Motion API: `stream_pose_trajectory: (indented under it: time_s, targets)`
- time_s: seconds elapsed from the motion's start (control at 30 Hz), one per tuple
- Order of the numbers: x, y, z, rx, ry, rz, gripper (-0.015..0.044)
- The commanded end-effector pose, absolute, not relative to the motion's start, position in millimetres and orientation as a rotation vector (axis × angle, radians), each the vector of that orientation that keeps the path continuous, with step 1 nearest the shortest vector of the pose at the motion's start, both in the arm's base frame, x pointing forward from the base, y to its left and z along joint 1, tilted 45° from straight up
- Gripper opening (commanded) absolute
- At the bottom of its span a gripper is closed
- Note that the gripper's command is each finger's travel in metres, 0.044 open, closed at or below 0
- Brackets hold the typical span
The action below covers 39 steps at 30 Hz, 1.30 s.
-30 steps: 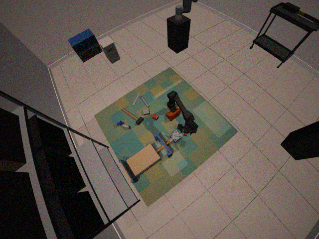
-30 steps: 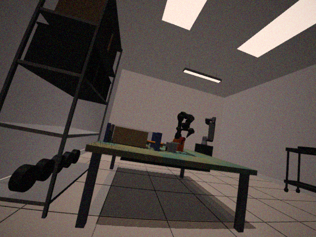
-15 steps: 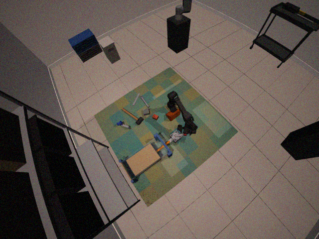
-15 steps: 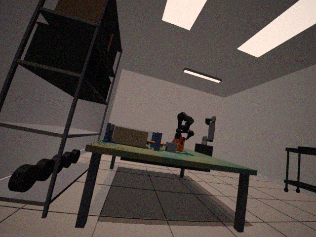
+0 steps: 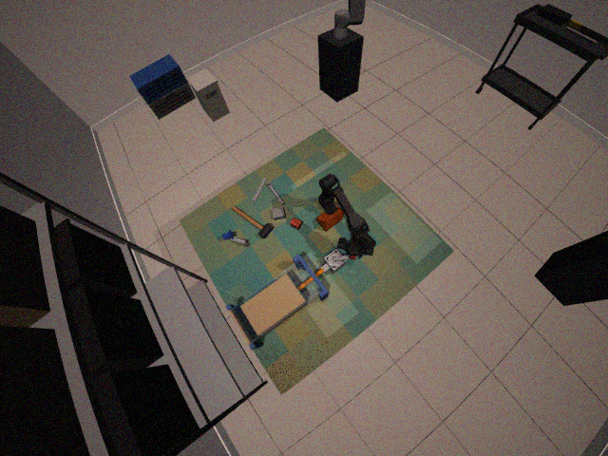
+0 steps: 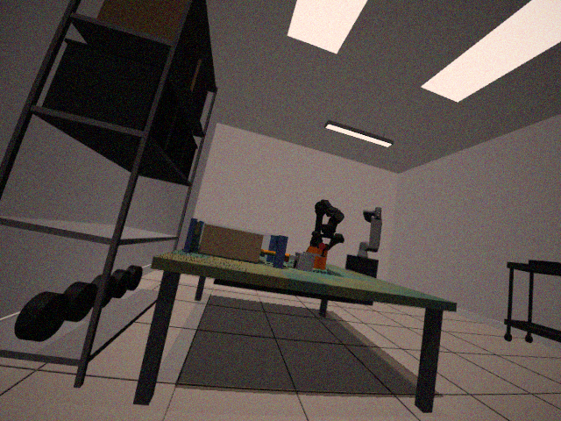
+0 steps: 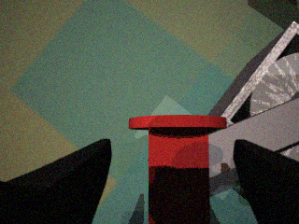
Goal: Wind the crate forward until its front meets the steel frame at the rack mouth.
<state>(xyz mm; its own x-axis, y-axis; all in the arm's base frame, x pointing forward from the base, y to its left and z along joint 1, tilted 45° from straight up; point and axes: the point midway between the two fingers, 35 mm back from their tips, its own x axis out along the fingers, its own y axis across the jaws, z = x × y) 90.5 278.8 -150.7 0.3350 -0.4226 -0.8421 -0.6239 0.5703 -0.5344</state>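
Note:
The crate [image 5: 272,305] [image 6: 230,242] sits flat, with a gap between its front and the blue frame [image 5: 312,275] [image 6: 280,251]. An orange strap [image 5: 312,278] [image 6: 268,252] runs from the crate through the frame to the grey winch [image 5: 335,259] [image 6: 304,261] [image 7: 276,91]. The winch handle's pale arm [image 7: 262,128] lies across the winch top; its red knob [image 7: 178,151] [image 5: 352,256] stands upright. My gripper [image 7: 171,147] [image 5: 355,254] is open around the knob, one finger either side with visible gaps. The square key and the clear panels cannot be made out.
An orange block [image 5: 330,218] is beside the arm's base. A small red block [image 5: 295,223], a grey block [image 5: 278,212], a hammer [image 5: 248,218], a blue-ended tool [image 5: 229,236] and two grey bars lie on the patchwork bench top [image 5: 408,225]. A shelving unit stands beyond the crate end.

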Motion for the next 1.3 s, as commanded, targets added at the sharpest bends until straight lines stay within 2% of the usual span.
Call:
stream_pose_trajectory:
  time_s: [0.0, 0.2, 0.37, 1.27]
  targets:
    - [90.5, 279.0, -150.5, -1.028, 1.285, 0.167, 0.0204]
    - [90.5, 279.0, -150.5, -1.028, 1.285, 0.167, 0.0046]
    - [90.5, 279.0, -150.5, -1.028, 1.285, 0.167, 0.0]
    - [87.4, 270.1, -147.2, -1.038, 1.282, 0.165, 0.0]
